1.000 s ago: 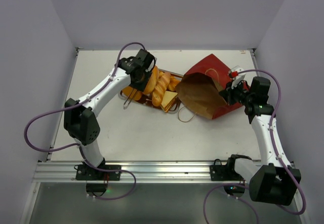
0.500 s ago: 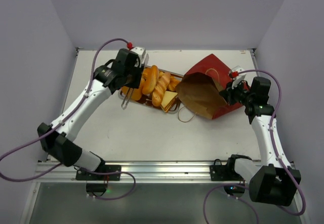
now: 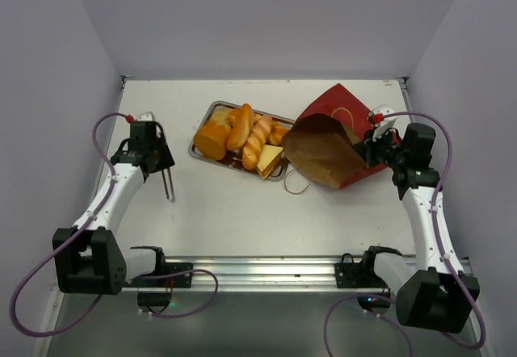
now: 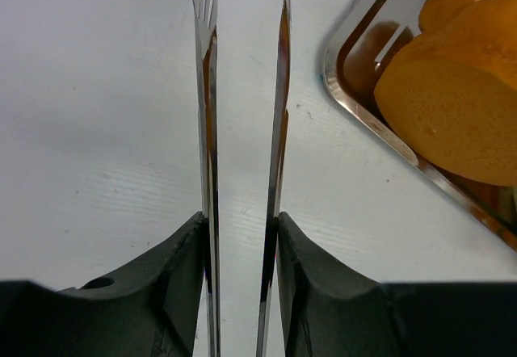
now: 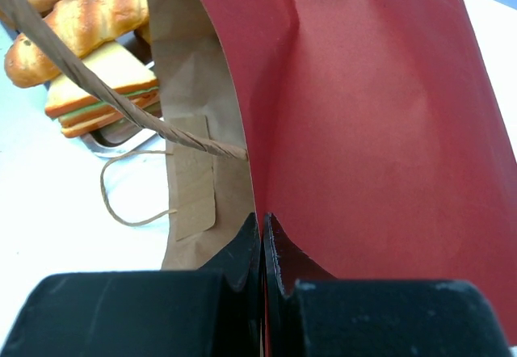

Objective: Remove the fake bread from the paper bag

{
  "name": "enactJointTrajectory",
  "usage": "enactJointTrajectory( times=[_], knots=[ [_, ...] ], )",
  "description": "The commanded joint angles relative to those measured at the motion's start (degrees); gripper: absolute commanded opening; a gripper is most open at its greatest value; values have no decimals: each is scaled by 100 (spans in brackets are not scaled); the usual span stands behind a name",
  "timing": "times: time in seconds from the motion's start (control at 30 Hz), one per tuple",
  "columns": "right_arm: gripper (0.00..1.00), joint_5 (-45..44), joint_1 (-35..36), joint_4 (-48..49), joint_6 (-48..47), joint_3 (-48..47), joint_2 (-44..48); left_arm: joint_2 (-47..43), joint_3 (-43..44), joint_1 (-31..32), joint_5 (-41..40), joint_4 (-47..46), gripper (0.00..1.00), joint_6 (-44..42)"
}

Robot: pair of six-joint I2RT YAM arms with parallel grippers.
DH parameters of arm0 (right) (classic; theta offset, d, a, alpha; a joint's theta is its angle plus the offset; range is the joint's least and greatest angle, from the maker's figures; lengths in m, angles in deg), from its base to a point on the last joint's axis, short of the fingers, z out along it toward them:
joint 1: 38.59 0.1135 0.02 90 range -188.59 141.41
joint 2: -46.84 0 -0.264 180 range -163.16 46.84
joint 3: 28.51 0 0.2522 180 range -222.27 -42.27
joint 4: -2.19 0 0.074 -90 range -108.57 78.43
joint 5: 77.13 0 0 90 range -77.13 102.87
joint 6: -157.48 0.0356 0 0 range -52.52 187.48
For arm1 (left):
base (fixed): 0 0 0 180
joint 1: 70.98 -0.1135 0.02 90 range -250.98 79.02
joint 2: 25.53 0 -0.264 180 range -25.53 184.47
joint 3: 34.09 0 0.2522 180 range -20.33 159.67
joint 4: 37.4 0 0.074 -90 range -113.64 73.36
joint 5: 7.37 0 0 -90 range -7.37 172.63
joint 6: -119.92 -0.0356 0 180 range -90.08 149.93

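Right gripper [image 5: 262, 224] pinches the red wall of the paper bag [image 3: 339, 127], anchoring it. Fake bread [image 3: 242, 127] lies in the metal tray [image 4: 363, 123] beside the bag mouth. Left gripper [image 4: 242, 236] grasps empty tongs [image 4: 207, 90] over the desk [image 3: 242, 212].

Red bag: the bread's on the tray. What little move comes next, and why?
Probably the right gripper opens and lets go of the paper bag. It is pinching the bag's edge, the fake bread lies on the tray, and no bread shows in the bag's mouth.
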Motion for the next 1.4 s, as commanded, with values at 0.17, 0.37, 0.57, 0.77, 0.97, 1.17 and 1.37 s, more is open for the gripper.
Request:
enactJointTrajectory(
  times=[0.17, 0.37, 0.57, 0.77, 0.97, 1.17, 1.37],
  knots=[
    [0, -309, -74, 18, 351, -549, 182, 591, -341, -125, 226, -1202, 42, 71],
    [0, -450, -100, -166, 483, -935, 182, 1276, -420, -187, 270, -1342, 46, -122],
    [0, -292, -118, -342, 799, -1252, 138, 1707, -499, -196, 305, -1430, 56, -228],
    [0, -502, -118, -466, 1430, -1585, 94, 1717, -535, -196, 428, -1448, 66, -254],
    [0, -1178, -153, -597, 2599, -1928, -3, 1427, -508, -196, 393, -1351, 99, -254],
    [0, -1979, -223, -738, 3724, -1982, -301, 752, -429, -196, 270, -1097, 100, -281],
    [0, -1848, -399, -694, 4341, -1885, -916, -557, -578, -196, 410, -1079, 99, -342]
  ],
)
